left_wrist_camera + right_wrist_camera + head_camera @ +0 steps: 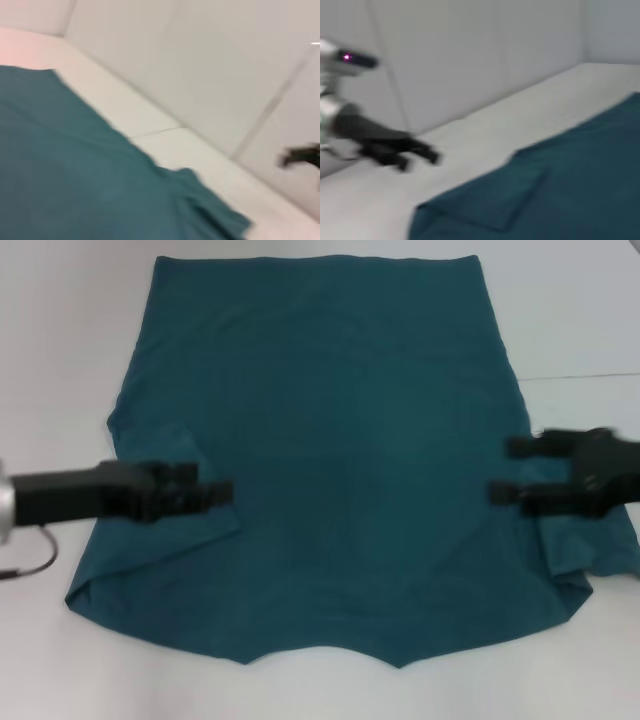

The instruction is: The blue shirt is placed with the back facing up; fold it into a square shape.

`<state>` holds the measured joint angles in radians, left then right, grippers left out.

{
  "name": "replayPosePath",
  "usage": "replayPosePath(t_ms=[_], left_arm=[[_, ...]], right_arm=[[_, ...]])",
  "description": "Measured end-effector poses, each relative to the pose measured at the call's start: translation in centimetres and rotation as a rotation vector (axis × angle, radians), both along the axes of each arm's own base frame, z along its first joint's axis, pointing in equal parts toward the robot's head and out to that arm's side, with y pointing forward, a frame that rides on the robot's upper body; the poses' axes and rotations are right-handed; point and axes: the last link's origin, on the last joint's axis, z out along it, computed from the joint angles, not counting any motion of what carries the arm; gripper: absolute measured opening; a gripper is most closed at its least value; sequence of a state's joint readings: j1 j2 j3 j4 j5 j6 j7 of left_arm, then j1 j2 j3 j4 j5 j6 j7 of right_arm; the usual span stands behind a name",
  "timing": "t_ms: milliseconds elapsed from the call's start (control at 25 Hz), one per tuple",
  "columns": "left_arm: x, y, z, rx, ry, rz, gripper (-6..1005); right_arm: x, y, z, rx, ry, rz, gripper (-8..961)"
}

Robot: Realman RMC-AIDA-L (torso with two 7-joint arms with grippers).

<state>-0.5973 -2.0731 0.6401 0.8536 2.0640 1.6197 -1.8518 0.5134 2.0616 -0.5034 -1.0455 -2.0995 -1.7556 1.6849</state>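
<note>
Blue shirt (pixel 340 470) lies flat on the white surface (pixel 60 360), hem at the far edge, collar notch at the near edge, so long axis runs near-far. Only the left sleeve looks already folded in over the body: left sleeve flap by the left edge, right one bunched at the near-right corner.

Left tool (pixel 205 492) sits over the left sleeve flap, pointing right toward shirt centre. Fingers read as apart; they don't pinch any cloth. Right tool (pixel 505 472) is at the right edge, about mid-length, pointing left, fingers apart w/ a clear gap, nothing between them.

Key relation: the two tools face each other across the shirt width, roughly level, each at its own side edge. Shirt body lies between them, w/ more fabric far of that line than near of it.

Judgement: only the left side fold seems done, next is prob the right side fold. Right arm is nearest that side, so a grab with it makes sense. Risk: uneven lift skews the square.
</note>
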Motion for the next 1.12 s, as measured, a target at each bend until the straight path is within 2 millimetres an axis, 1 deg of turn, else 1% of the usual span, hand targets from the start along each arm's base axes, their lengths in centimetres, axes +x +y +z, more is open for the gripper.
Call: replayPosePath(t_ms=[40,120,240,360,480,720,920,1000,1040,1120], left_arm=[[0.0,0.0,0.0,0.000,0.000,0.000,801],[-0.3,-1.2,0.2,-0.045,-0.020,-0.048,800],[-0.5,-3.0,0.1,-0.122,-0.022,-0.125,797],[-0.6,-4.0,-0.2,-0.182,-0.010,-0.159,797],[-0.7,-4.3,-0.6,-0.206,-0.004,-0.167,797],[-0.6,-4.6,-0.8,-0.222,-0.011,-0.176,798],[-0.7,-4.7,-0.8,-0.225,-0.011,-0.171,798],[-0.8,-4.7,-0.8,-0.222,-0.011,-0.169,798],[-0.9,-4.7,-0.9,-0.221,-0.012,-0.167,798],[-0.9,-4.8,-1.1,-0.224,-0.013,-0.165,798]], right_arm=[[0.2,-0.2,0.9,0.020,-0.016,-0.026,886],[0.5,-0.7,2.2,0.044,-0.050,-0.077,886],[0.5,-1.6,4.3,0.063,-0.145,-0.164,886],[0.2,-2.4,5.6,0.050,-0.233,-0.247,886],[0.4,-2.6,6.6,0.043,-0.331,-0.343,885],[2.2,-2.4,7.1,-0.003,-0.526,-0.519,885],[3.4,-2.1,6.3,-0.027,-0.656,-0.657,885],[3.8,-1.8,5.9,-0.024,-0.673,-0.692,886],[4.2,-1.6,5.2,-0.032,-0.676,-0.715,886],[4.4,-1.4,4.9,-0.035,-0.674,-0.722,886]])
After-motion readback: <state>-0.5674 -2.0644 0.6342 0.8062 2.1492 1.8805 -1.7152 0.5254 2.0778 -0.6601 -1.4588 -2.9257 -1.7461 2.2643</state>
